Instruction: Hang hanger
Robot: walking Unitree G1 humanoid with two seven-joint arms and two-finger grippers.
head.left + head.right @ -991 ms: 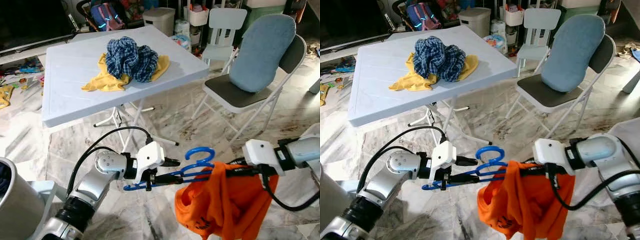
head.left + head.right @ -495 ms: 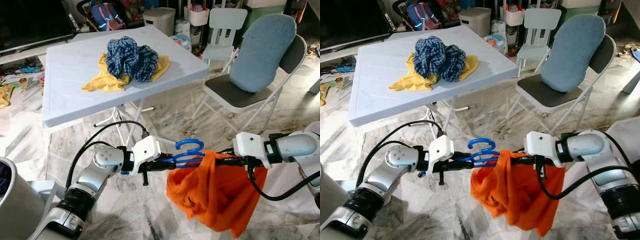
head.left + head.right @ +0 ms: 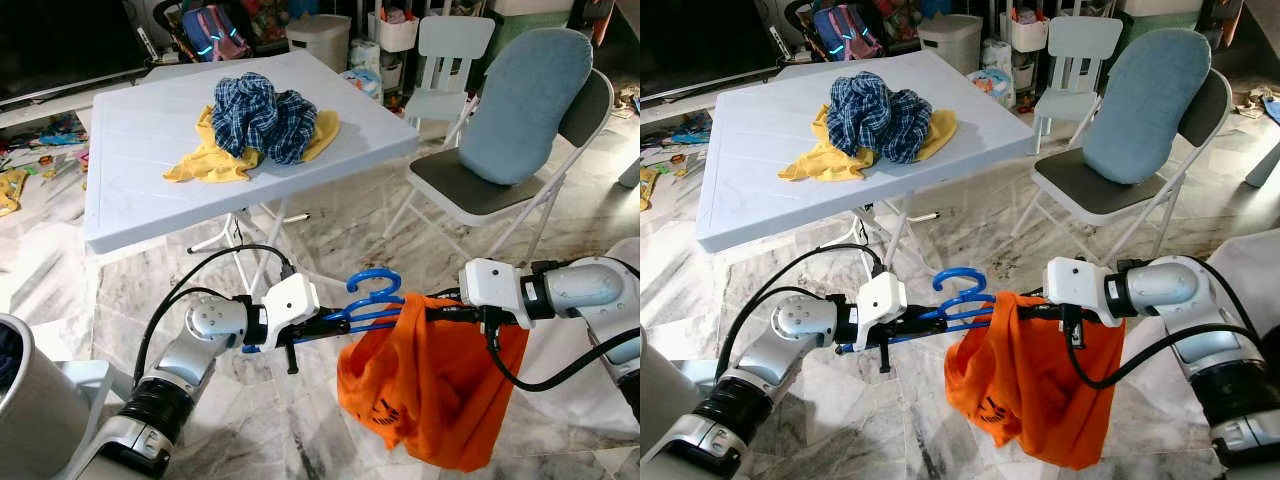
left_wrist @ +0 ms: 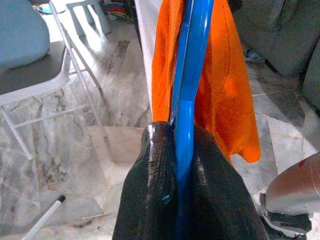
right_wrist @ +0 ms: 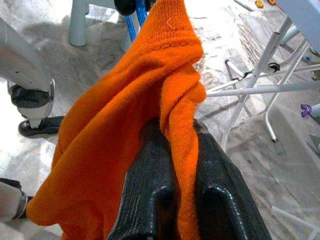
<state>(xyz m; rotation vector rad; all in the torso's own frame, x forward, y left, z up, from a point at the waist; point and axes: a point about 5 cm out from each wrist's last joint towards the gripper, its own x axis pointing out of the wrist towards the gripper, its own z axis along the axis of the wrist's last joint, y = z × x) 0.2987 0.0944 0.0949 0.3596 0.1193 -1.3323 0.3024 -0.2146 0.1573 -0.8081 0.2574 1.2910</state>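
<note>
A blue plastic hanger [image 3: 370,290] hangs in the air in front of me, hook upward. My left gripper [image 3: 333,318] is shut on one end of its bar; in the left wrist view the blue hanger [image 4: 189,90] runs between the black fingers [image 4: 155,190]. An orange garment [image 3: 435,390] is draped over the hanger's other end and hangs down. My right gripper [image 3: 438,313] is shut on the top of that garment. In the right wrist view, a fold of the orange garment [image 5: 125,115] is pinched between the fingers [image 5: 220,205]. The hanger's far arm is hidden under the cloth.
A white folding table [image 3: 140,190] stands ahead on the left, with a blue plaid cloth [image 3: 262,115] on a yellow cloth [image 3: 205,162]. A folding chair [image 3: 470,190] with a blue cushion [image 3: 528,100] stands at the right. A white bin [image 3: 25,400] is at my lower left.
Both grippers have kept the hanger and garment at about the same height as a second ago. The garment has swung and now hangs straighter below the right gripper.
</note>
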